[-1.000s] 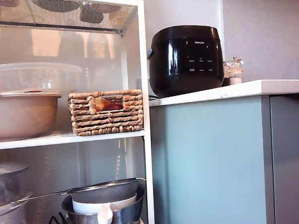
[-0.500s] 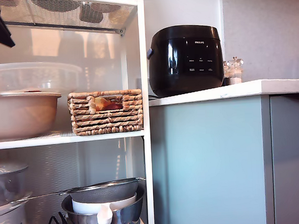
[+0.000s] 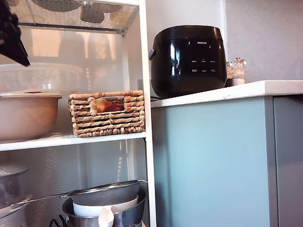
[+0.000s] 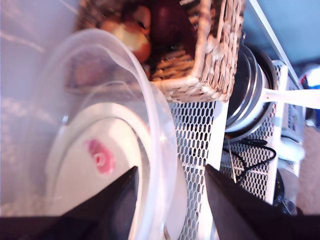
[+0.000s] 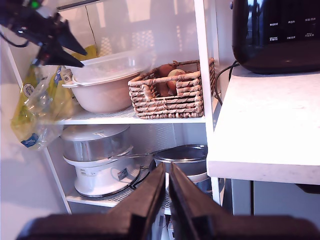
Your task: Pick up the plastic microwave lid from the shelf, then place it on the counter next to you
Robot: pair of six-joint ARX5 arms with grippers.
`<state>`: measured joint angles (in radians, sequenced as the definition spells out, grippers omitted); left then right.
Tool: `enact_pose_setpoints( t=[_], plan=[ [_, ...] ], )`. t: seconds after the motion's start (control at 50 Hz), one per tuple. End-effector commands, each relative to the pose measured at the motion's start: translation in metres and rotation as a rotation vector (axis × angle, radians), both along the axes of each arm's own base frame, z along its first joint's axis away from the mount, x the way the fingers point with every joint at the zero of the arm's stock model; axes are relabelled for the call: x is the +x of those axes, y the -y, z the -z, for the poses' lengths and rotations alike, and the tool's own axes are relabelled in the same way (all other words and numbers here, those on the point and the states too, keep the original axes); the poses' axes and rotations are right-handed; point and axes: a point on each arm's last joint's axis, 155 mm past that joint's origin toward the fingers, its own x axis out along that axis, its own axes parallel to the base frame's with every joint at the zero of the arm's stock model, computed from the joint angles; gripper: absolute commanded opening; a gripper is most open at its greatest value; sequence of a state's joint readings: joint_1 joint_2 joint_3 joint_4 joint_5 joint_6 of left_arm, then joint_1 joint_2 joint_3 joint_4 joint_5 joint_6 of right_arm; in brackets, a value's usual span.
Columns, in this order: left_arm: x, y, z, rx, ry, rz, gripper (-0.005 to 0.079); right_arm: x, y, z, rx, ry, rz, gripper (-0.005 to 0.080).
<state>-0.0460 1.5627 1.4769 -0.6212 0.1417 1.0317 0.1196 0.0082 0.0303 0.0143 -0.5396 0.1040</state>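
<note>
Lower now than half a second ago, my first hand (image 3: pixel 7 37) has dropped further into the exterior view's upper left corner, angled down over the plastic microwave lid (image 3: pixel 37 77). Its jaws stand apart, straddling the lid's rim, holding nothing. The lid sits on the beige bowl (image 3: pixel 21 116) on the shelf (image 3: pixel 67 141). My second hand (image 5: pixel 167 197) hangs back, jaws nearly closed, empty. Most of the first arm is cut off.

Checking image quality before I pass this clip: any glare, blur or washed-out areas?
Exterior view: backlit shelf, hazy plastic microwave lid, reflections on black cooker. First wrist view: close lid rim soft, overexposed. Second wrist view: fairly sharp, counter bright.
</note>
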Motion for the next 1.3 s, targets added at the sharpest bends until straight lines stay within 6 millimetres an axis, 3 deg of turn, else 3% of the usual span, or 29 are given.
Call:
enact_pose_setpoints(
  t=[0.0, 0.34, 0.52, 0.6, 0.74, 0.8, 1.28],
  plan=[
    [0.009, -0.008, 0.004, 0.019, -0.013, -0.009, 0.0378, -0.002, 0.000, -0.008, 0.000, 0.026, -0.003, -0.0012],
    [0.026, -0.026, 0.037, 0.041, -0.112, -0.048, 0.0378, -0.002, 0.000, -0.008, 0.000, 0.026, -0.003, -0.0012],
    [0.028, -0.033, 0.043, 0.114, -0.112, -0.021, 0.0360, -0.002, 0.000, -0.008, 0.001, 0.026, -0.002, -0.0012],
    [0.029, -0.036, 0.042, 0.123, -0.111, -0.028, 0.0279, -0.001, 0.000, -0.008, 0.001, 0.026, 0.000, -0.0012],
    [0.028, -0.037, 0.043, 0.123, -0.112, -0.030, 0.0032, -0.001, 0.001, -0.008, 0.001, 0.026, 0.006, -0.0012],
    [0.028, -0.035, 0.042, 0.119, -0.111, -0.024, -0.0025, 0.000, 0.002, -0.008, 0.001, 0.026, 0.010, -0.0012],
    [0.012, -0.006, 0.031, 0.158, -0.155, 0.104, -0.0024, 0.000, 0.002, -0.007, 0.000, 0.021, 0.016, -0.0012]
  ],
)
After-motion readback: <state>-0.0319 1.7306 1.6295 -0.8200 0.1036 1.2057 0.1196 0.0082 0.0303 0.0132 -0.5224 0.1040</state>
